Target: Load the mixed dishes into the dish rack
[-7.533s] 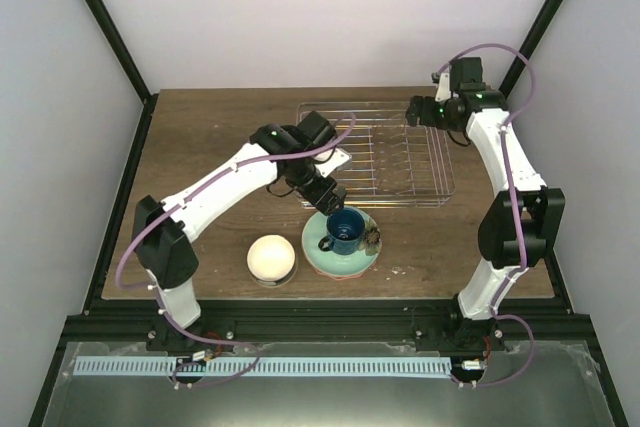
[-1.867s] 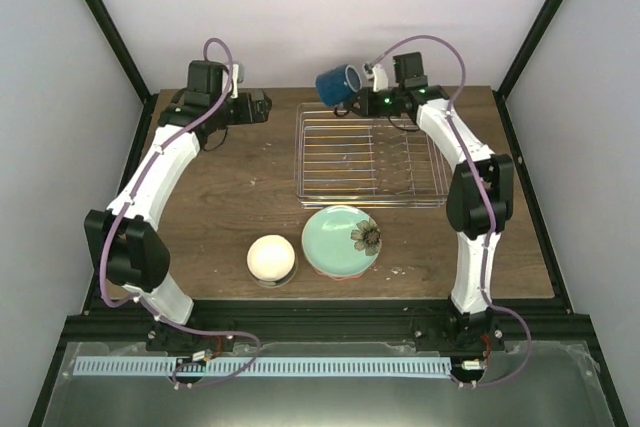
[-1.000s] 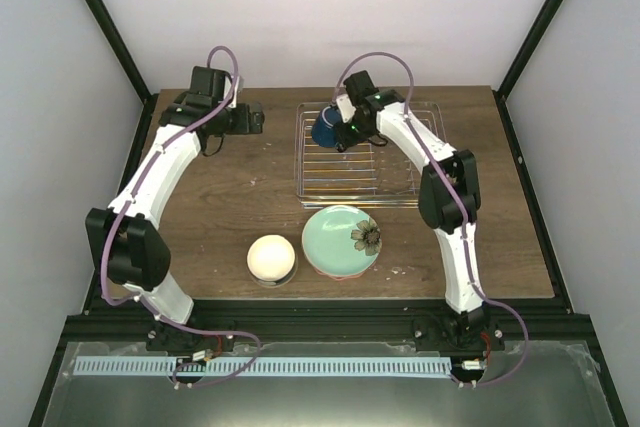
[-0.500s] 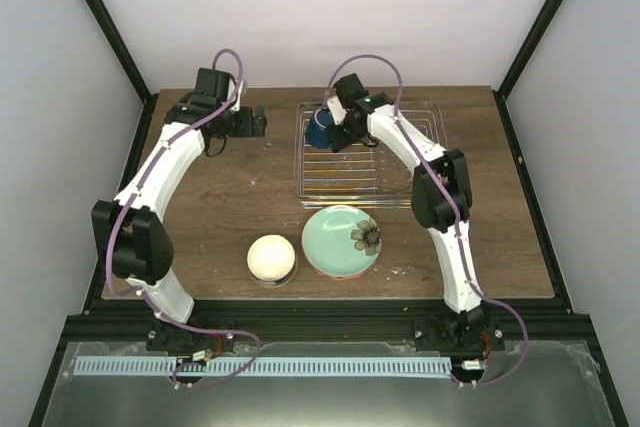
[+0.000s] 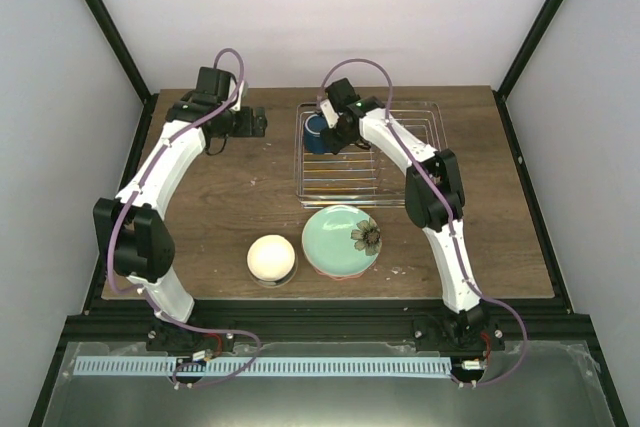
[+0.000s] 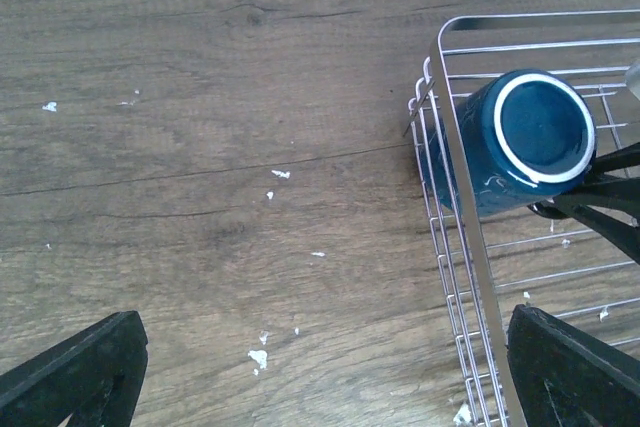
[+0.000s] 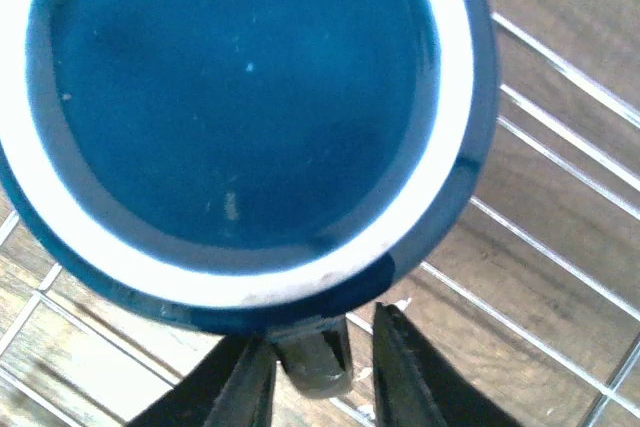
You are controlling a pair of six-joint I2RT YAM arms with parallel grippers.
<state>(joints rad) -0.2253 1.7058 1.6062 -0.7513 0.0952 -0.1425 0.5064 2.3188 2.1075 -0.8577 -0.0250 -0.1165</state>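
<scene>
A dark blue mug [image 5: 316, 133] stands upside down in the far left corner of the chrome dish rack [image 5: 300, 172], its white-ringed base up [image 7: 240, 107]. My right gripper [image 7: 320, 347] sits at the mug's handle [image 7: 312, 359]. Its jaws are slightly apart, with a gap showing between the handle and one finger. My left gripper [image 6: 320, 377] hovers wide open over bare table left of the rack [image 6: 470, 227], holding nothing. A cream-white bowl [image 5: 271, 258] lies upside down near the front. A mint-green flower-marked plate [image 5: 342, 240] sits beside it.
White crumbs [image 6: 258, 356] dot the wood under my left gripper. The right arm [image 5: 400, 147] stretches across the rack from the right. Black frame posts stand at the table's back corners.
The right arm lowered the mug from above the rack's back edge into its far left corner, base up. Its jaws then eased apart at the handle. The left arm swung from over the plate to the back left of the table.
</scene>
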